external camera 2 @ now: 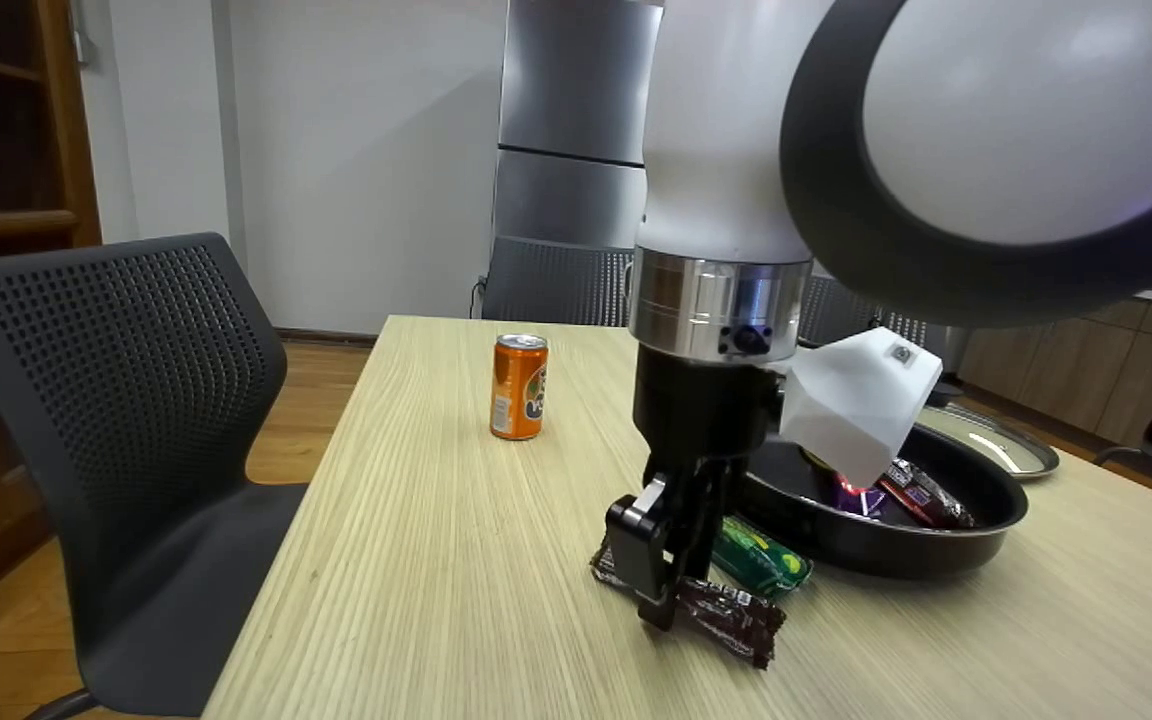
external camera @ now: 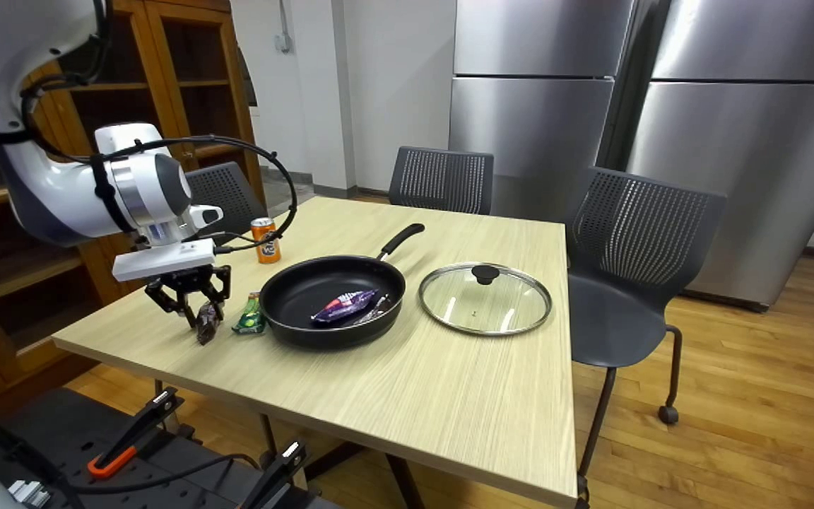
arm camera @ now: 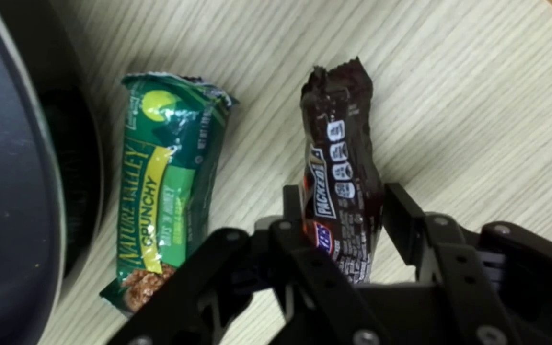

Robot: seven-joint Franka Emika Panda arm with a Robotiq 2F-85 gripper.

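The jaws are closing around the brown bar point(arm camera: 343, 158) by its long sides, the fingers point(arm camera: 403, 225) not yet gripping the wrapper while both ends are sticking out. The bar is lying on the bench point(external camera: 435, 396), a margin of wood separating it from the nearest edge. Alongside, the green bar point(arm camera: 166, 191) is lying across a narrow gap. Just beyond, the pan point(external camera: 311, 339) is standing, its raised rim enclosing wrapped bars point(external camera: 345, 306) and its handle point(external camera: 403, 237) jutting over the wood. A can point(external camera 2: 519, 388) is standing upright, apart from the jaws, with bench surface stretching between. The lid point(external camera: 485, 304) is lying flat past the pan, near an edge beside a chair point(external camera: 644, 247).
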